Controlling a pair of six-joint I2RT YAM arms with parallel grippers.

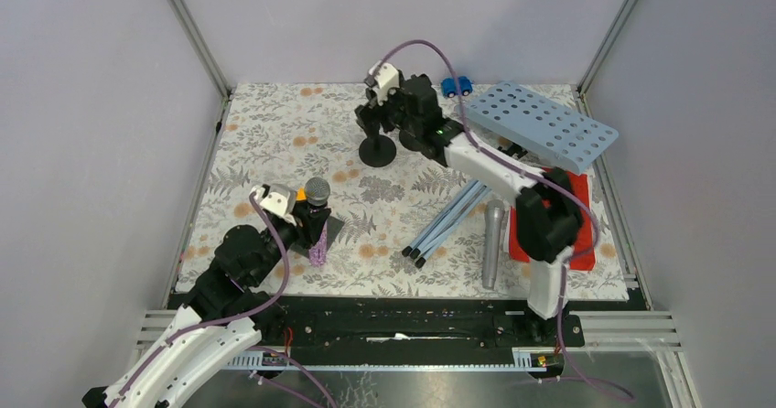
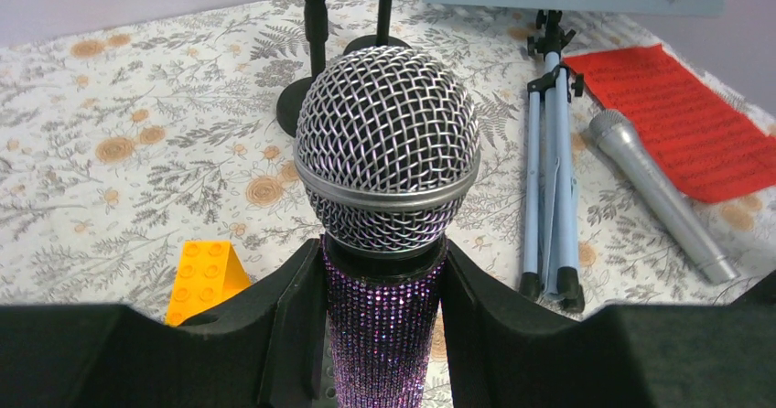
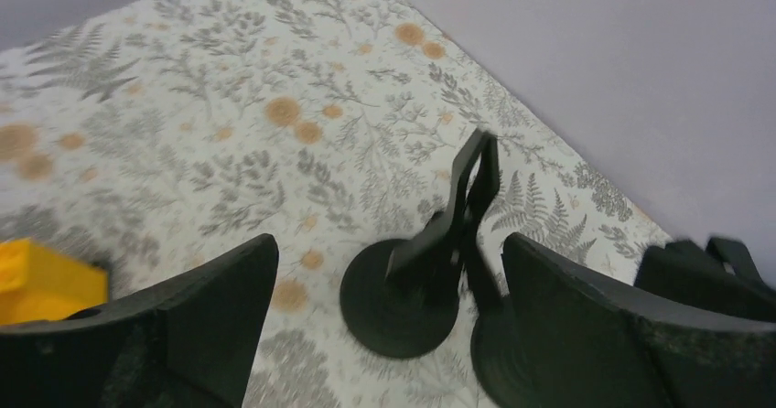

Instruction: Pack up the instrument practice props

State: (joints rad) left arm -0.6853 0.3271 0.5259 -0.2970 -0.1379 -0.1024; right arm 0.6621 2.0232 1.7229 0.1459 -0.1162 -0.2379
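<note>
Left claw [image 2: 384,275] clenches the purple microphone [image 2: 386,152], awaiting stowing, while the right claw [image 3: 392,252], spread wide, apparently hovers over a far mic mount [image 3: 398,303], needing lowering and closing.

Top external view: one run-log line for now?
left tool shut on purple glitter-handled microphone | right tool open over black round-based mic mount | silver microphone lying on floral mat

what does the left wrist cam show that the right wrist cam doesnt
Left wrist only: the left end effector shut on the purple microphone, plus the silver microphone, red cloth and tripod legs. Right wrist only: the right end effector open, its fingers either side of a black mic mount. Both: the mounts, the orange brick, the floral cloth.
</note>
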